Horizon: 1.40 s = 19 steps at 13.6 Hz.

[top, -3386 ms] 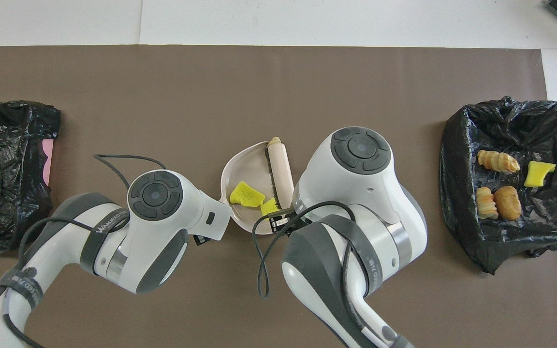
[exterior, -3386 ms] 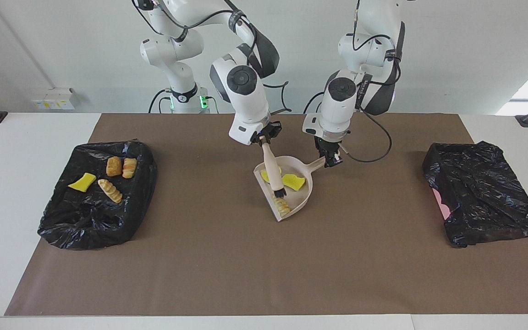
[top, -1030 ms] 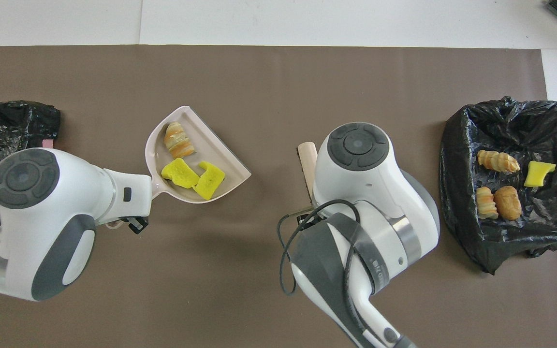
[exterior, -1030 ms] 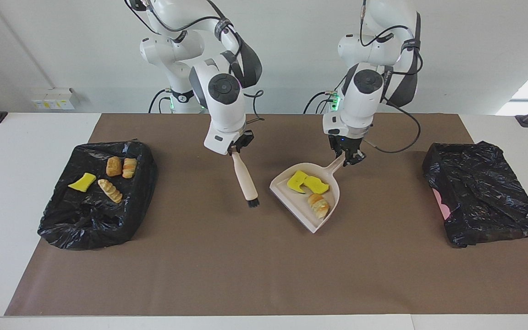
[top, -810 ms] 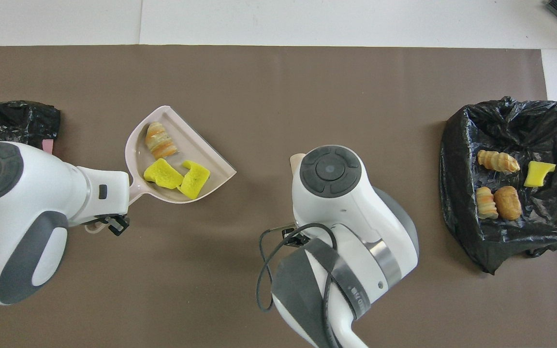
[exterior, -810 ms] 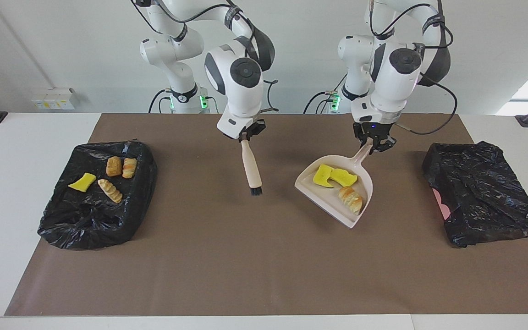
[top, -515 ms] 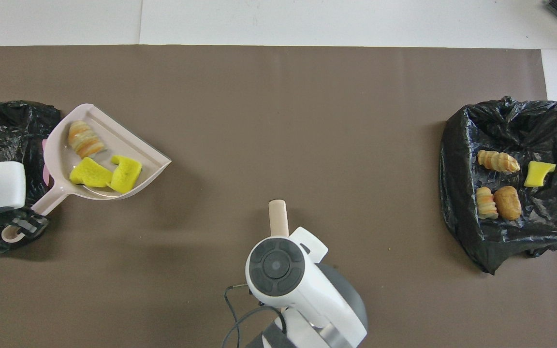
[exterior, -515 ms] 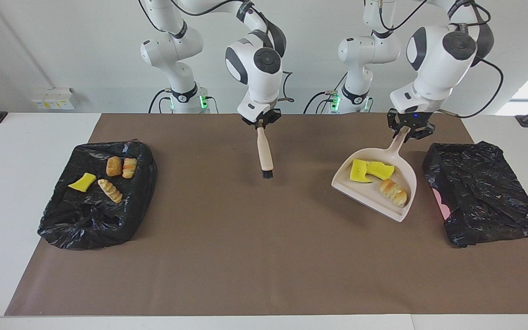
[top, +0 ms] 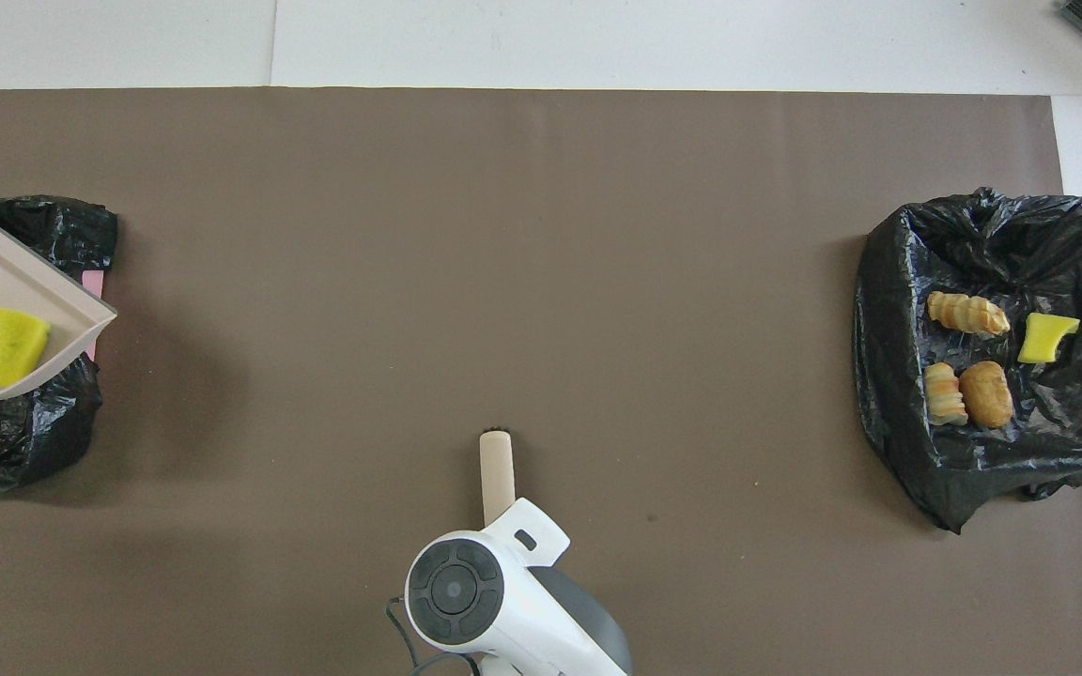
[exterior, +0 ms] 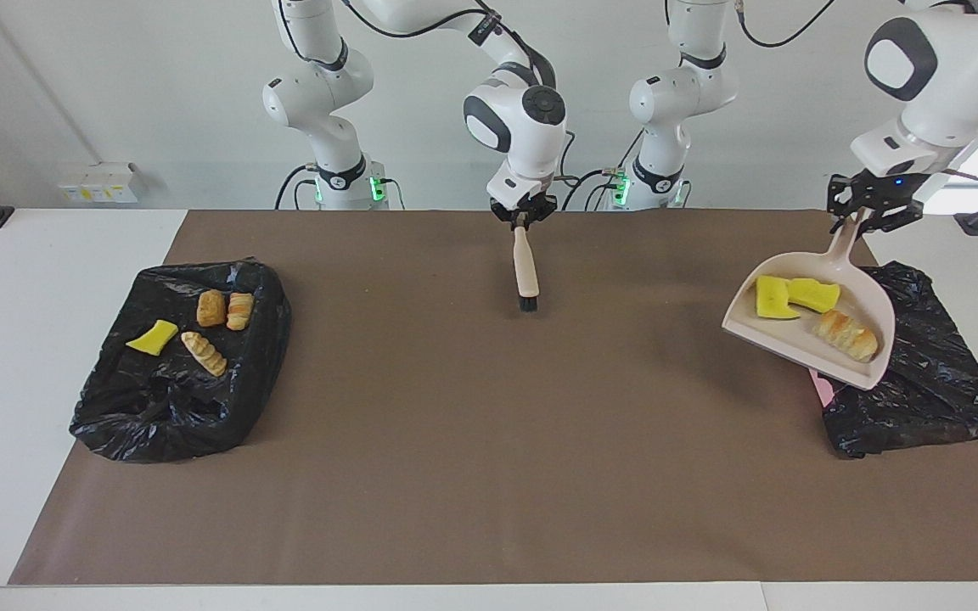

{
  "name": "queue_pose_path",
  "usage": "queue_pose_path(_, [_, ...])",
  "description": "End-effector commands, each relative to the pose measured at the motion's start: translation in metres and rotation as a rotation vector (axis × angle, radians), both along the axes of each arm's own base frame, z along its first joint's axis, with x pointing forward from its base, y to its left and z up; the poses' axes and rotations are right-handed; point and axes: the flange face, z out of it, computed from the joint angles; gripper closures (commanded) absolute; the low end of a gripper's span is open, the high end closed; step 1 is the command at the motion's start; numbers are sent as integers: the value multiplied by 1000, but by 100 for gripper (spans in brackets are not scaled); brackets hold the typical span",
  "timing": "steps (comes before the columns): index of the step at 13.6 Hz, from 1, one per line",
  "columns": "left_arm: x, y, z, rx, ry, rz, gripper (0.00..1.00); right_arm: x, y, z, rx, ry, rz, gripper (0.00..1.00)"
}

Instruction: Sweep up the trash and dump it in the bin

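My left gripper [exterior: 861, 217] is shut on the handle of a pale pink dustpan [exterior: 776, 333], which it holds in the air, tilted. The pan's far edge hangs over the black-bag-lined bin [exterior: 922, 373] at the left arm's end of the table. In the pan lies trash: two yellow sponge pieces [exterior: 773, 298] and a bread-like chunk [exterior: 845, 336]. In the overhead view only part of the dustpan [top: 6, 282] shows, above that bin [top: 34, 432]. My right gripper [exterior: 524, 219] is shut on a beige brush [exterior: 526, 270], which rests bristles-down on the mat near the robots.
A second black-bag-lined bin [exterior: 175, 382] stands at the right arm's end and holds a yellow sponge piece [exterior: 152, 337] and three bread-like chunks [top: 968, 314]. A brown mat [exterior: 489, 441] covers the table between the two bins.
The left arm lifted the loaded dustpan off the mat and carried it toward its own end, over the bin. The right arm drew the brush back toward the robots.
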Motion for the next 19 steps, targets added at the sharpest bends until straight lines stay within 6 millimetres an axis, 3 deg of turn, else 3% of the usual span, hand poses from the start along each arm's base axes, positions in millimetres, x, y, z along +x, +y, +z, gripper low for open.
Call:
queue_pose_path(1, [17, 24, 9, 154, 14, -50, 100, 1, -2, -3, 21, 0, -28, 81])
queue_pose_path(2, [18, 35, 16, 189, 16, -46, 100, 0, -2, -2, 18, 3, -27, 71])
queue_pose_path(3, [21, 49, 16, 208, 16, -48, 100, 1, -2, -1, 14, 5, -25, 28])
queue_pose_path(4, [25, 62, 18, 241, 13, -67, 100, 2, 0, 1, 13, 0, -18, 0])
queue_pose_path(7, [40, 81, 23, 419, 68, -135, 100, 21, 1, 35, -16, 20, -9, 0])
queue_pose_path(11, [41, 79, 23, 550, 165, -190, 100, 63, -28, 94, -5, 14, -18, 0])
queue_pose_path(14, [54, 53, 27, 658, 241, -268, 100, 106, -74, 148, 21, 55, 85, 0])
queue_pose_path(19, [73, 12, 34, 822, 342, -365, 100, 163, -146, 215, 66, 18, 78, 0])
